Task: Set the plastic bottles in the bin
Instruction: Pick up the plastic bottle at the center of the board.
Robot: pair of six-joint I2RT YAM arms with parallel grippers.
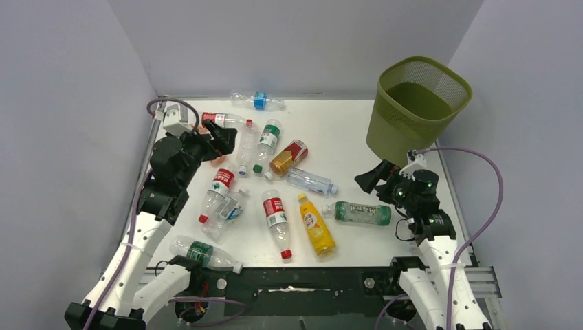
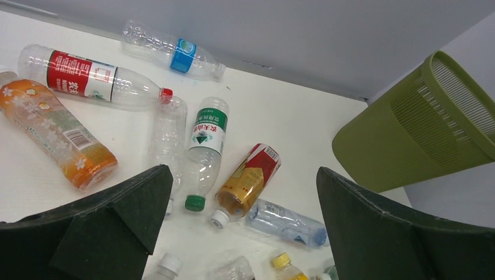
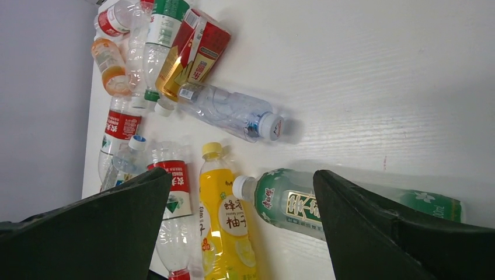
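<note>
At the near-left corner of the table (image 1: 344, 134) a clear green-labelled bottle (image 1: 203, 253) lies on its side along the near edge. Toward the middle of that edge, a red-capped bottle (image 1: 276, 220) and a yellow juice bottle (image 1: 317, 227) lie side by side. The red cap points to the near edge and the yellow cap points away. Right of them a green tea bottle (image 1: 359, 213) lies crosswise, its white cap toward the yellow one.

The right gripper (image 1: 375, 177) hangs just beyond the tea bottle, near the right edge. Its jaws are spread wide and there is nothing between them.

On the left side, a red-labelled bottle (image 1: 218, 187) touches a crumpled clear bottle (image 1: 229, 208). In the middle of the table lies a clear bottle with a pale cap (image 1: 311, 181). Beyond it is an amber bottle with a red-and-gold label (image 1: 289, 157), then a green-capped bottle (image 1: 267, 142) pressed against a plain clear bottle (image 1: 246, 148).

The left gripper (image 1: 221, 139) hangs near the left edge, jaws wide apart and empty. Its wrist camera shows an orange bottle (image 2: 55, 131) lying close by. Another red-labelled bottle, the long one (image 1: 227, 119), lies toward the far-left corner. A blue-labelled bottle (image 1: 258, 101) rests along the far edge at the wall.

The bin (image 1: 416, 110) stands upright at the far-right corner, apart from every bottle. All the bottles in view lie on the table outside it.
</note>
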